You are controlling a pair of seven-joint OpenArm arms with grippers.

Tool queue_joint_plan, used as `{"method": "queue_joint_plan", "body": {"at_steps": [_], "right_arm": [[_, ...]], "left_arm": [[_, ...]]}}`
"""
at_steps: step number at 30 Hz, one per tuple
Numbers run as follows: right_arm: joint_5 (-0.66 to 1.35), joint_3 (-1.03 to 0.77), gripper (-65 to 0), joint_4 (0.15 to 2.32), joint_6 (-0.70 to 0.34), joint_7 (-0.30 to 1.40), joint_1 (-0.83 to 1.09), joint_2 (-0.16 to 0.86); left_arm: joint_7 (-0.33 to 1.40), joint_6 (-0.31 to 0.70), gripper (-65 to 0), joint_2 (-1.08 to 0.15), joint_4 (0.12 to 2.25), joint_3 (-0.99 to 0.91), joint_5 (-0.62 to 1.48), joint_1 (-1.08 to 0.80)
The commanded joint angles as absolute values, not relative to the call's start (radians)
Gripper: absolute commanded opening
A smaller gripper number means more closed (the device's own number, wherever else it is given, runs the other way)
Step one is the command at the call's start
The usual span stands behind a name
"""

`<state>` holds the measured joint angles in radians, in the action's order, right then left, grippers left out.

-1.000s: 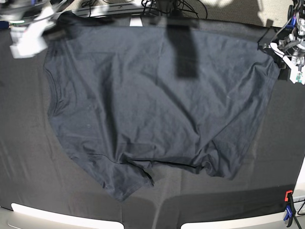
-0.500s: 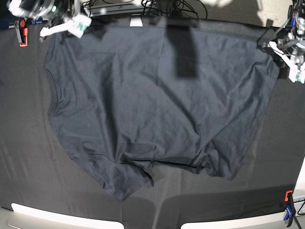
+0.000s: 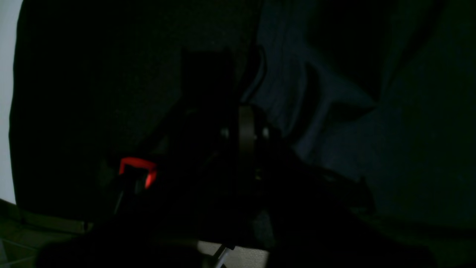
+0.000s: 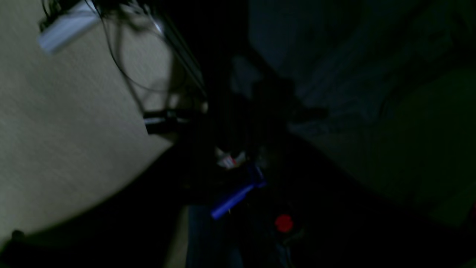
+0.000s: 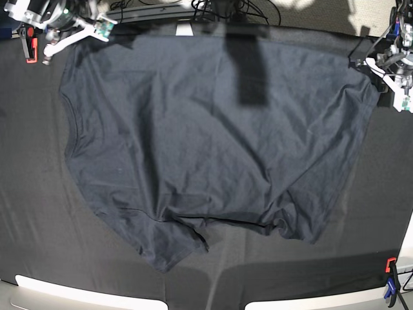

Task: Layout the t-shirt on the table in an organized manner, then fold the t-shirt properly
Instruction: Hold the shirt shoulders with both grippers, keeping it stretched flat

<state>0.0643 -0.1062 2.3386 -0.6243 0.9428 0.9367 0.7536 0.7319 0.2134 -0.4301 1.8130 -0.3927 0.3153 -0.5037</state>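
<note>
The dark charcoal t-shirt [image 5: 213, 142] lies spread over the black-clothed table [image 5: 26, 194], with its round neck at the left and creases near the front hem. At the back-left corner of the shirt my right gripper [image 5: 76, 39] stands open, its white fingers [image 5: 59, 44] spread apart and nothing between them. On the right, my left gripper [image 5: 386, 81] is shut on the shirt's far right corner. The left wrist view is very dark; the left gripper [image 3: 243, 111] shows there with bluish t-shirt [image 3: 334, 123] folds bunched towards it.
A red clamp [image 5: 27, 45] sits at the table's back-left edge, and a red and blue clamp [image 5: 390, 278] at the front right. Cables [image 5: 226, 10] lie behind the table. A dark rectangular shadow [image 5: 248, 64] crosses the shirt's back part. The pale rim [image 5: 64, 287] runs along the front.
My right gripper swung in to the shirt's back-left corner and has opened, and that corner is still rumpled. The left gripper has not moved.
</note>
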Motion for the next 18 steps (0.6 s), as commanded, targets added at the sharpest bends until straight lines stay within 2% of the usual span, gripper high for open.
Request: {"method": "queue_joint_plan", "body": {"at_steps": [1,7,11,15,18], "right_arm": [[0.088,-0.111,-34.7,2.356,-0.621,0.942,0.942,0.765],[0.104,-0.110,-34.2,2.351,-0.631,0.942,0.942,0.791],[0.103,-0.110,-34.3,2.271,-0.627,0.913,0.942,0.792],[-0.031,-0.089,-34.5,2.194,-0.626,0.822,0.942,0.793],[-0.093,-0.048,-34.5,2.162,-0.581,0.790,0.942,0.793]], "left_arm": [[0.705,0.206,-65.0,-0.446,1.827,-0.400,0.316,-0.501],[0.706,0.206,-65.0,-0.447,1.827,-0.400,0.316,-0.501],[0.705,0.206,-65.0,-0.446,1.827,-0.400,0.316,-0.501],[0.705,0.206,-65.0,-0.446,1.827,-0.400,0.316,-0.501],[0.701,0.206,-65.0,-0.446,1.827,-0.400,0.316,-0.501]]}}
